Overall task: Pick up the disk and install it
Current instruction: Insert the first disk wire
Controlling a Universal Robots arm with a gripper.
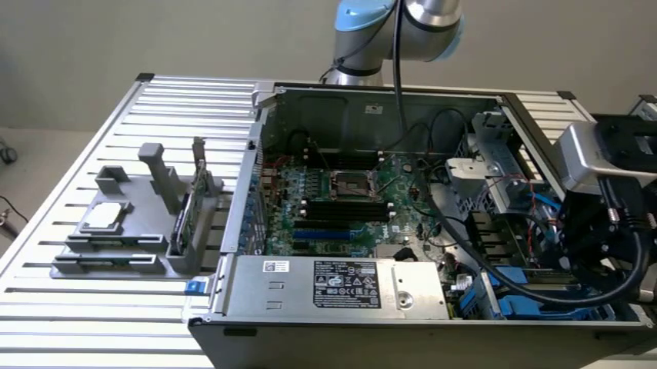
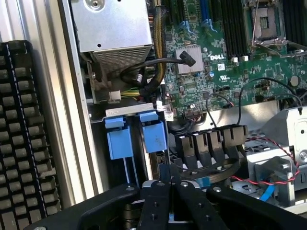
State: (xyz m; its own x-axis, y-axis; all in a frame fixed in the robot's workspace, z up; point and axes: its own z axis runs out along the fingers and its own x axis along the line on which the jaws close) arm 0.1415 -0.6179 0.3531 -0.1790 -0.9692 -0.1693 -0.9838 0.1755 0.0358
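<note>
1. The silver-grey metal disk clipped in bright blue plastic rails stands on edge in the drive bay at a corner of the case. Its two blue rail ends show side by side, and its metal body is mostly hidden between the bay walls.
2. The black claw hovers just beside those blue ends, its fingers pressed together and pinching nothing.
3. As I judge it, the pick-up is done and the disk is in its slot. Whether it is pushed fully home I cannot tell, so seating may be what is left.
4. The open grey metal computer case holds the disk, a green motherboard, a silver boxy power supply and loose black cables.
5. On the slatted aluminium table, at the exterior view's left, a grey plastic holder carries a small flat silver processor chip, well apart from the case's drive bay.
</note>
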